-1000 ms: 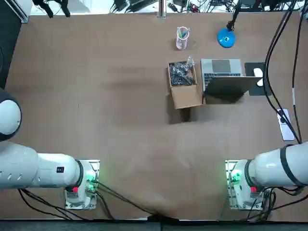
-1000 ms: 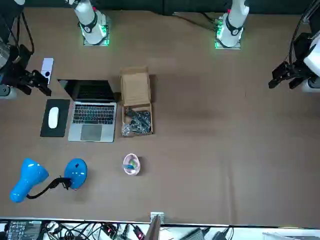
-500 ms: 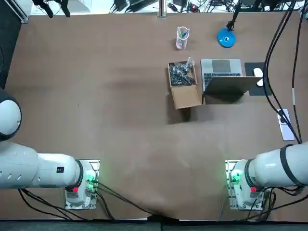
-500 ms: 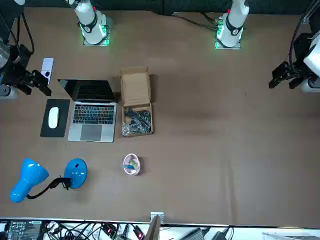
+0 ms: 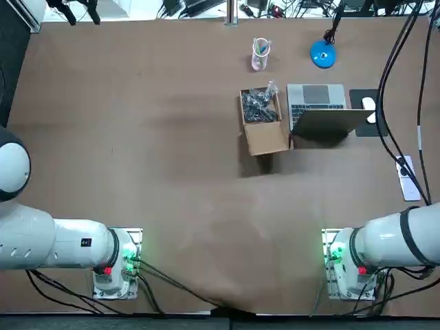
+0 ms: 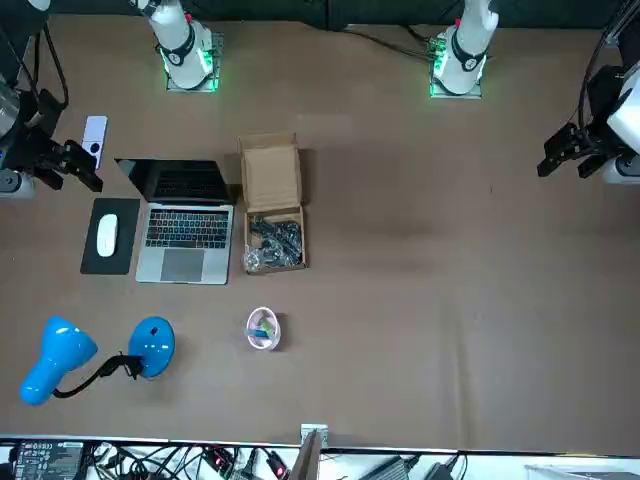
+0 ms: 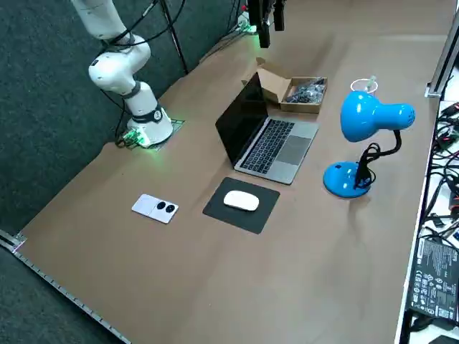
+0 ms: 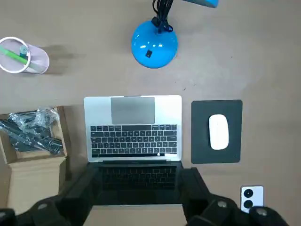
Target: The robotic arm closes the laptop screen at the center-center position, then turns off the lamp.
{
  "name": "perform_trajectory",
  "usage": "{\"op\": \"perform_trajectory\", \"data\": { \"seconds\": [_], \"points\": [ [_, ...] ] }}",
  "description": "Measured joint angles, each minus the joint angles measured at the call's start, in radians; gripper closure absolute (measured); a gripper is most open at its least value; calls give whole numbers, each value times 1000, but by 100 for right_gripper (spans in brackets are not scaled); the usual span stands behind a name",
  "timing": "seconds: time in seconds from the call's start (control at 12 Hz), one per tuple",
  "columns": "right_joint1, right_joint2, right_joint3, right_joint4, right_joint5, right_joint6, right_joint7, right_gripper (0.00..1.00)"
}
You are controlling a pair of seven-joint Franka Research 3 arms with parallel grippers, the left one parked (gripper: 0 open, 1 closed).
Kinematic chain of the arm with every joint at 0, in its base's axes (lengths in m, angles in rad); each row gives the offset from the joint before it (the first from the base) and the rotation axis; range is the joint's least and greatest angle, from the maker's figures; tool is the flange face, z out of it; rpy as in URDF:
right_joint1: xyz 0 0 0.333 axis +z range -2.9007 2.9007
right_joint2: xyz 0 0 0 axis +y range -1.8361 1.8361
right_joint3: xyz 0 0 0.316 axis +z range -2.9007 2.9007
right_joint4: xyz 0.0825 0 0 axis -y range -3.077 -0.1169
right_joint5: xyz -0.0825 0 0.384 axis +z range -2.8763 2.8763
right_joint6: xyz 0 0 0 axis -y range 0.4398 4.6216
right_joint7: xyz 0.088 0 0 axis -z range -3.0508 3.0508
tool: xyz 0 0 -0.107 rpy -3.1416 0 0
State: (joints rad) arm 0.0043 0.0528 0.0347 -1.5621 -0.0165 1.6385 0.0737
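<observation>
Where the wide brown bench (image 5: 137,137) nears its far right side, the thin silver laptop (image 5: 316,96) stands open with its dark screen up, just beside an open cardboard box (image 5: 265,134). The letters on the laptop's keys are too small to read. The blue desk lamp (image 7: 369,115) stands past the laptop, near the far edge. The right arm's black claw (image 8: 141,179) hangs above the laptop's lid, fingers wide apart, holding nothing. Nothing has moved since the earlier pictures.
</observation>
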Motion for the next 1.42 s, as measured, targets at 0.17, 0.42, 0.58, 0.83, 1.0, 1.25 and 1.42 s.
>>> {"op": "perform_trajectory", "data": {
  "seconds": [0.17, 0.42, 0.58, 0.83, 1.0, 1.25, 1.42],
  "points": [
    [0, 0, 0, 0, 0, 0, 0, 0],
    [0, 0, 0, 0, 0, -16, -2, 0],
    [1, 0, 1, 0, 0, -22, -3, 0],
    [2, -1, 4, 0, 0, -29, -5, 0],
    [5, -15, 8, -6, 0, -42, -7, 0],
    [19, -83, 11, -75, 1, -58, -8, 0],
    [26, -163, 13, -172, 1, -59, -7, 0]
  ]
}}
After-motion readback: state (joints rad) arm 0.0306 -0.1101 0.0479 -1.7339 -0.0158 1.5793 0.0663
